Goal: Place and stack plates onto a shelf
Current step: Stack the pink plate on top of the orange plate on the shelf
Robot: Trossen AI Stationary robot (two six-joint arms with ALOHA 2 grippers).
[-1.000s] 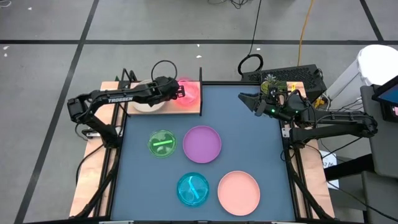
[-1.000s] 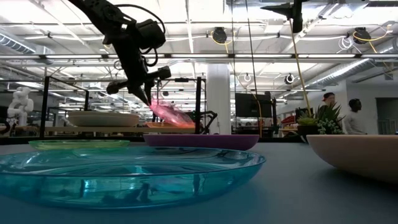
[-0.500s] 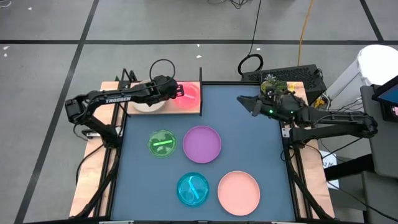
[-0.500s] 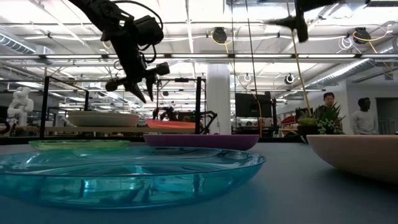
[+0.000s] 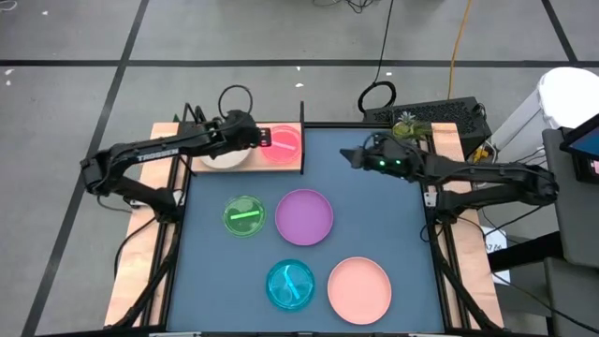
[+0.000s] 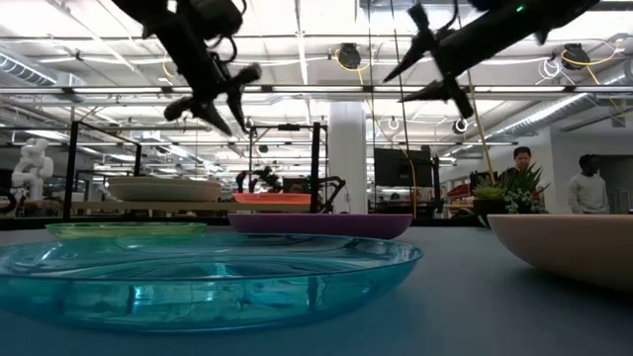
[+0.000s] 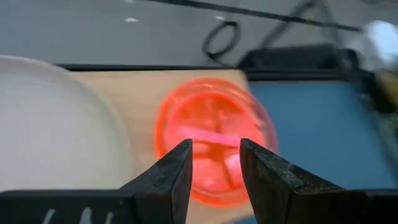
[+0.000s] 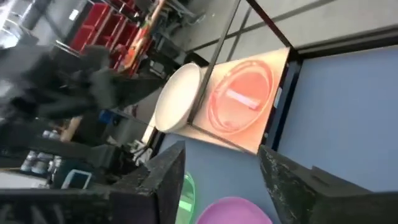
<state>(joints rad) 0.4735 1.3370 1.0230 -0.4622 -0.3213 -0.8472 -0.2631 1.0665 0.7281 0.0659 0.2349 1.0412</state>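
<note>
A small magenta plate (image 5: 284, 142) lies flat on the wooden shelf (image 5: 294, 167) at the table's far left corner, beside a large cream plate (image 5: 223, 156). My left gripper (image 5: 263, 140) hovers open above the shelf, just left of the magenta plate (image 7: 214, 134), touching nothing. My right gripper (image 5: 348, 157) hangs open in the air over the table's far side, pointing toward the shelf. On the tabletop rest a green plate (image 5: 243, 215), a purple plate (image 5: 304, 216), a teal plate (image 5: 290, 285) and a salmon plate (image 5: 359, 288).
A black upright (image 5: 302, 122) stands at the shelf's right end, between the shelf and my right gripper. A potted plant (image 5: 407, 122) and cables sit beyond the table's far right corner. People stand in the room behind, seen in the low view.
My left gripper has opened and let go of the magenta plate, which hung tilted and now lies flat on the shelf. That gripper has risen. My right gripper has come down and moved left toward the shelf.
</note>
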